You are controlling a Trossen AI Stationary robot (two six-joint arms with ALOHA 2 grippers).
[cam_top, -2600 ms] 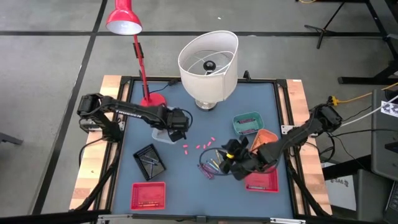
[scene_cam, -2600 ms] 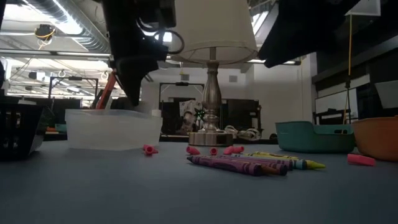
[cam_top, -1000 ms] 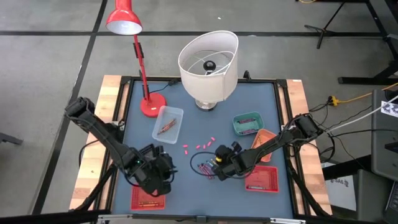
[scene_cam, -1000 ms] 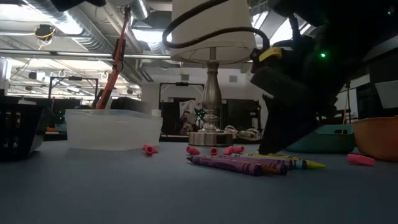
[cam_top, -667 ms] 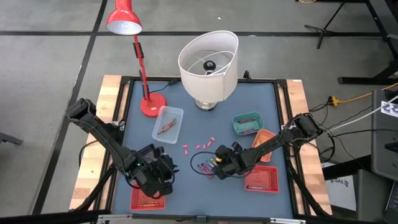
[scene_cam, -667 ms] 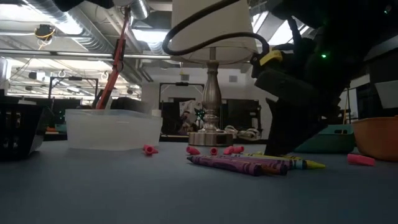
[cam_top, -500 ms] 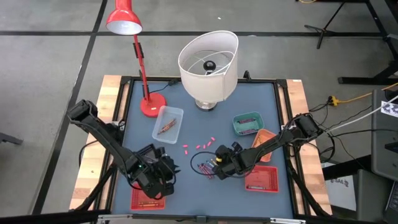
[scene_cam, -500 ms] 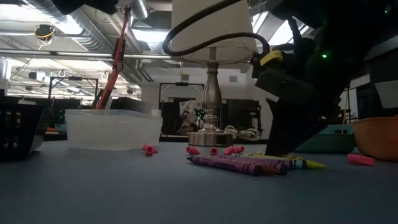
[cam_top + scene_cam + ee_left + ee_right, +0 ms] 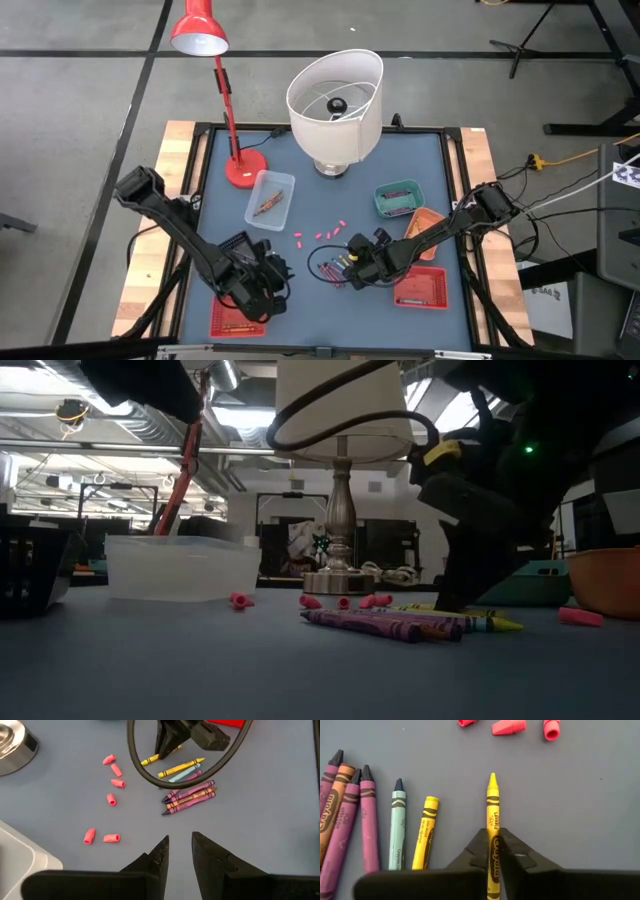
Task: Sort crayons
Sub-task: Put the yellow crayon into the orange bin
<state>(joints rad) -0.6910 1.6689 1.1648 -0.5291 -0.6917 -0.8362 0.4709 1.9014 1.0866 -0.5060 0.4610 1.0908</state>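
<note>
- Down at the lower middle of the high view, the right gripper [image 9: 352,262] sits on the loose pile of crayons [image 9: 335,268] on the blue-grey table top [image 9: 320,215]. Its wrist camera shows the two dark fingers pinched on one thin yellow wax crayon [image 9: 492,827], tip pointing away from the claw.
- Just beside it lie another yellow crayon [image 9: 425,832], a pale blue crayon [image 9: 397,827] and a bunch of purple crayons [image 9: 350,820], all flat on the table. Above them in that frame are short pink pencil-top erasers [image 9: 508,726].
- From table height the same pile shows in the centre, purples in front, yellows behind.
- The left gripper [image 9: 262,285] hangs over the lower left of the high view, close to the red plastic tray [image 9: 236,318]. Its fingers [image 9: 160,855] are a little apart with nothing between them, so it looks to be waiting.
- My guess at the step: lifting that yellow crayon out for a tray. The teal tray [image 9: 398,198], the orange tray [image 9: 424,221] and the second red tray [image 9: 421,288] all sit right of the pile. I can't tell which one takes yellow.
- To do it well, I'd lift straight up so the neighbours don't get dragged. The grip looks near the middle, but the crayon may still droop or swivel. Go slow, keep it level.
</note>
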